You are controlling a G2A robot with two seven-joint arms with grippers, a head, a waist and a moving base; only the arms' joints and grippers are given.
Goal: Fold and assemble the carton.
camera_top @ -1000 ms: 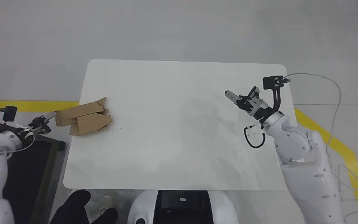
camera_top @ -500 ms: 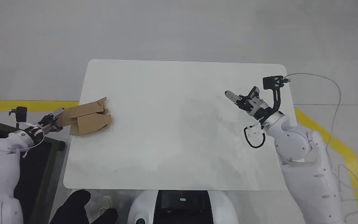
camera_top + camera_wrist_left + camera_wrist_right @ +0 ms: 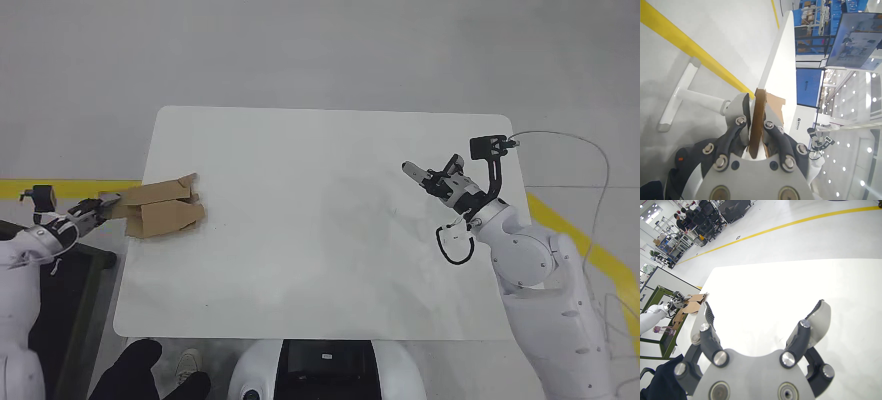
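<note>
Closing on one end of the carton (image 3: 158, 206), the left gripper (image 3: 100, 207) is just outside the table (image 3: 320, 300), at its 9 o'clock edge in the top view. The carton is brown cardboard, mostly flat, with some flaps half folded. It lies on the tabletop right at this 9 o'clock edge, and its outer end goes a little over the edge to the gripper. In the left wrist view the cardboard is seen edge-on between the two fingers (image 3: 745, 111), and the jaws are still closing on it from both sides. Further flaps of the carton show behind the fingers, toward the table.

The right gripper (image 3: 432, 178) is over the table near the 3 o'clock side, well apart from the carton, and its fingers point to about 10 o'clock. In the right wrist view its jaws are spread wide, and the white tabletop shows between them. The fingertips are well above the surface. Far off in this same view, the left gripper and the carton are at the opposite edge of the table.

Beside the table, at about 8 o'clock, stands a green cart (image 3: 662, 291) with more cardboard pieces (image 3: 677, 318) on it. A yellow line (image 3: 60, 187) runs on the grey floor at the 9 o'clock side.
</note>
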